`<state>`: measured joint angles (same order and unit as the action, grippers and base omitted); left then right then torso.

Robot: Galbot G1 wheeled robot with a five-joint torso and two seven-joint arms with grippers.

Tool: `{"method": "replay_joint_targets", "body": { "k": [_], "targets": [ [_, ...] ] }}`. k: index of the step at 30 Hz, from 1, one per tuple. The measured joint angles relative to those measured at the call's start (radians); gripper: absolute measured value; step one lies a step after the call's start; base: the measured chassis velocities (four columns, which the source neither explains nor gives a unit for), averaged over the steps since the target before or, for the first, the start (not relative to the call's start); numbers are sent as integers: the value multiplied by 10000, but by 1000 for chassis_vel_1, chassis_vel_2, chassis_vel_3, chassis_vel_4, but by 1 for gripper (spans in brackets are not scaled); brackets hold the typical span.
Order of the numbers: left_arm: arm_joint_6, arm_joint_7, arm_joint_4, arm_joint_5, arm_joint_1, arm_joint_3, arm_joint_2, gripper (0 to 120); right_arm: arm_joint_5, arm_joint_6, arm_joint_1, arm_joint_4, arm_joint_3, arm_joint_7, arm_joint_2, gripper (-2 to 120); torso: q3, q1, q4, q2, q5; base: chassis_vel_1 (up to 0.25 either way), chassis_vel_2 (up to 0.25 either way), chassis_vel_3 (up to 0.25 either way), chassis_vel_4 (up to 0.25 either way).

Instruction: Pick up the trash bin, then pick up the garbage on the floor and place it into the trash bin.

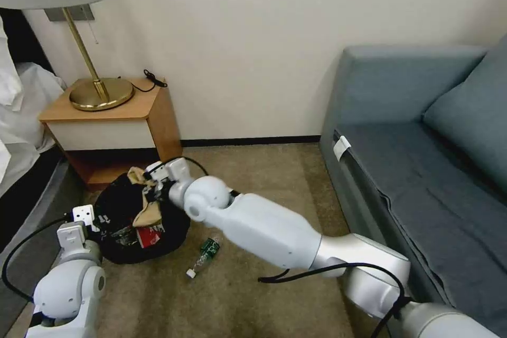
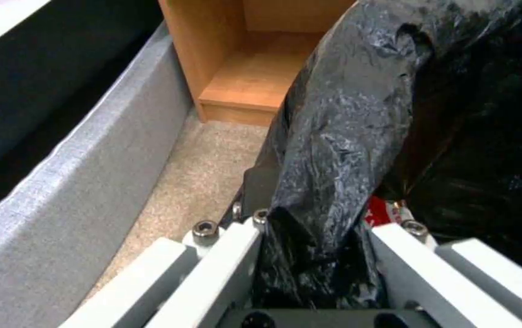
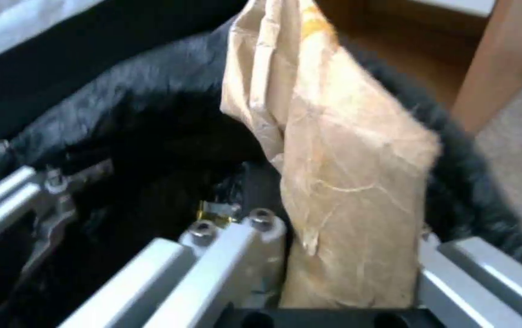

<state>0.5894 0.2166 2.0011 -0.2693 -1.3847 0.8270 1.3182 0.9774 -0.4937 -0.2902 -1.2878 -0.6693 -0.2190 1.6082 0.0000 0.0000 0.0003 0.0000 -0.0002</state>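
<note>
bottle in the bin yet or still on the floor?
Still on the floor. The bottle lies on its side on the carpet beside the bin, apart from it, while the right end effector holds the tan paper over the bin.

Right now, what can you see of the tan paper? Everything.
The tan paper is a crumpled, creased brown sheet, pinched between the right gripper's fingers. It hangs over the open mouth of the trash bin, whose black bag the left gripper clamps. In the head view its lower end dangles just above a red-and-white carton inside.
</note>
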Motion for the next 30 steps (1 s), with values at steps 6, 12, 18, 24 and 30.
{"method": "replay_joint_targets", "body": {
  "k": [6, 12, 18, 24, 30],
  "targets": [
    [-13, -6, 2, 23, -44, 14, 48, 2, -202, 55, -214, 159, 3, -108, 37, 26, 0, 0, -4, 0, 1, 0, 0, 0, 0],
    [-28, -7, -5, 80, -48, 6, 120, 2, -215, 26, -352, 79, 11, -171, 21, 51, 0, 0, -3, 0, 2, 0, 0, 0, 0],
    [-28, -9, -25, 105, -45, 12, 125, 2, -372, 4, -418, 75, -19, -146, -25, 75, 0, 0, -3, 2, 2, 0, 0, 0, 0],
    [-33, 3, -141, 84, -39, 129, 83, 2, -966, 12, -177, 115, 356, 281, -224, 96, 0, 0, -2, 2, 3, 0, 0, 0, 0],
    [-61, 727, -436, -314, 206, 345, -41, 2, -2508, 452, 403, 189, 702, 1587, -1180, 100, 0, 0, -3, 1, 5, 0, 0, 0, 0]
  ]
}}
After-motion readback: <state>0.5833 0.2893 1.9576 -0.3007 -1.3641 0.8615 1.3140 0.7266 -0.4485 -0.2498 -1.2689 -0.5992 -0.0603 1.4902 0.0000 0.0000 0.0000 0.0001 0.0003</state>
